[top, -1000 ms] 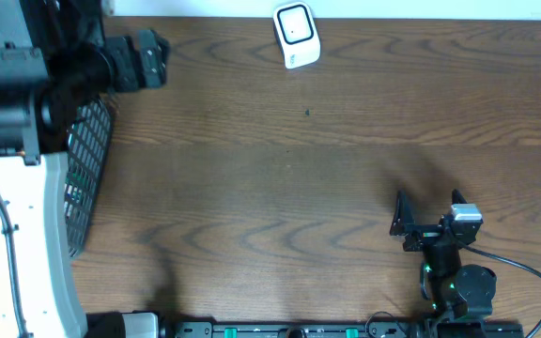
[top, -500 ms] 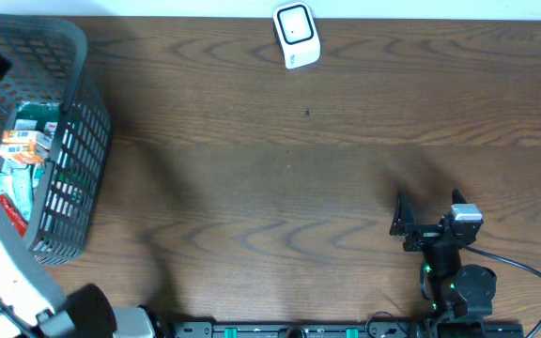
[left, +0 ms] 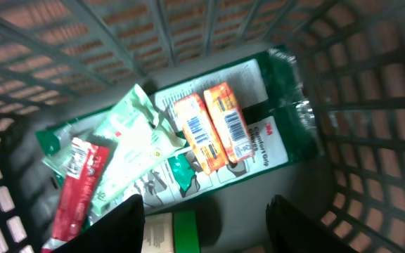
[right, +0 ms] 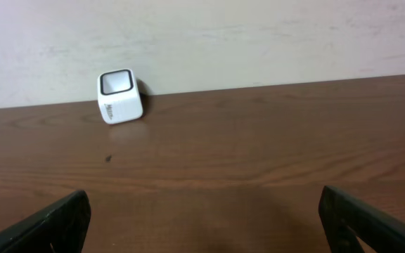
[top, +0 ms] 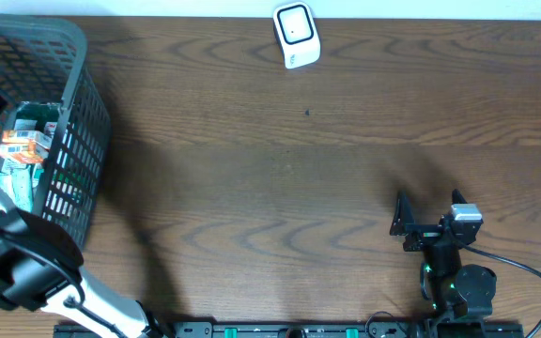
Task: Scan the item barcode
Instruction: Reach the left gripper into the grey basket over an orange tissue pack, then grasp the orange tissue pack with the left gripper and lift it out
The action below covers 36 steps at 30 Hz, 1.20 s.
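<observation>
Several packaged items lie in the grey basket (top: 75, 58) at the table's left end. My left gripper (left: 206, 232) hangs inside it, jaws apart. A green and white box (left: 176, 233) lies below the fingers, touching neither. Beyond it lie two orange boxes (left: 214, 126) with a barcode facing up, on a flat green and white pack (left: 266, 123). A pale green pouch (left: 129, 140) and a red packet (left: 79, 186) lie to the left. The white scanner (top: 296, 35) stands at the far edge. My right gripper (top: 428, 199) rests open and empty near the front right.
The basket's mesh walls (left: 357, 105) close in around the left gripper on all sides. My left arm (top: 22, 268) crosses the front left corner of the table. The scanner (right: 120, 95) stands against the pale back wall in the right wrist view.
The left arm has swung off the top of the basket towards the front left, uncovering the basket and its items. The right arm has not moved.
</observation>
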Tool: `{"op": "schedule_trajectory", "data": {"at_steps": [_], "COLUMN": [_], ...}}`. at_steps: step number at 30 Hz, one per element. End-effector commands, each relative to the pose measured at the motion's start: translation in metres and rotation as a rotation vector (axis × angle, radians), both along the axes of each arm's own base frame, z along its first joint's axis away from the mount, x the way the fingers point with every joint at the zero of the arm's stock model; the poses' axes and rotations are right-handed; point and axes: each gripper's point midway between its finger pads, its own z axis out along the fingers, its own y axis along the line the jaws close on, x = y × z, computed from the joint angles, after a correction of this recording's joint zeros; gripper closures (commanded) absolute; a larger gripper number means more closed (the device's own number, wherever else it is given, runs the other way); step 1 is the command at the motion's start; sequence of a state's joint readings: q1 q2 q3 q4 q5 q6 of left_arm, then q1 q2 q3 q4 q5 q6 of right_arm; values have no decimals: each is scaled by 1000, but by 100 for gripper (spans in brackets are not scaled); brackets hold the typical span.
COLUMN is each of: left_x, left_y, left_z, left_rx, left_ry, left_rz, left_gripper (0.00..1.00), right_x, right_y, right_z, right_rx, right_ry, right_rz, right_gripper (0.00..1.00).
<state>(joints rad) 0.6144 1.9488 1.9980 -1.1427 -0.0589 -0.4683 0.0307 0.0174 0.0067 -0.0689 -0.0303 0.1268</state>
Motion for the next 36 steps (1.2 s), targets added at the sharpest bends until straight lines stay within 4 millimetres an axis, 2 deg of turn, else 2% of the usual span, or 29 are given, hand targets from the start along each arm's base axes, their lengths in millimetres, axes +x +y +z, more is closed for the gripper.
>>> {"op": "schedule_trajectory", "data": {"at_steps": [1,7,14,20,24,29,32,36], "left_x": [1,5,4,4,2,1,-1,-1], "left_y": [8,13,25,30,29,28,26,26], "left_z": [-25,-68,-95,-99,-102,-106,-111,-122], "left_rx": [-41,-91,-112,-112,-117,-120,-128,-130], "left_ry": [31,104,136,130,138,143,153,155], "left_rz": [85,98,120,129,129,129,129,130], "left_gripper": [42,42,43,43,50,50,54,54], "right_x": [0,0,0,0,0,0,0,0], "right_y": [3,3,3,3,3,3,3,3], "right_z": [-1,-1,-1,-1,-1,-1,-1,-1], "right_rx": [15,15,15,15,15,15,15,15], "right_ry": [2,2,2,2,2,2,2,2], "right_rz": [12,12,12,12,12,12,12,12], "right_gripper": [1,1,1,1,1,1,1,1]}}
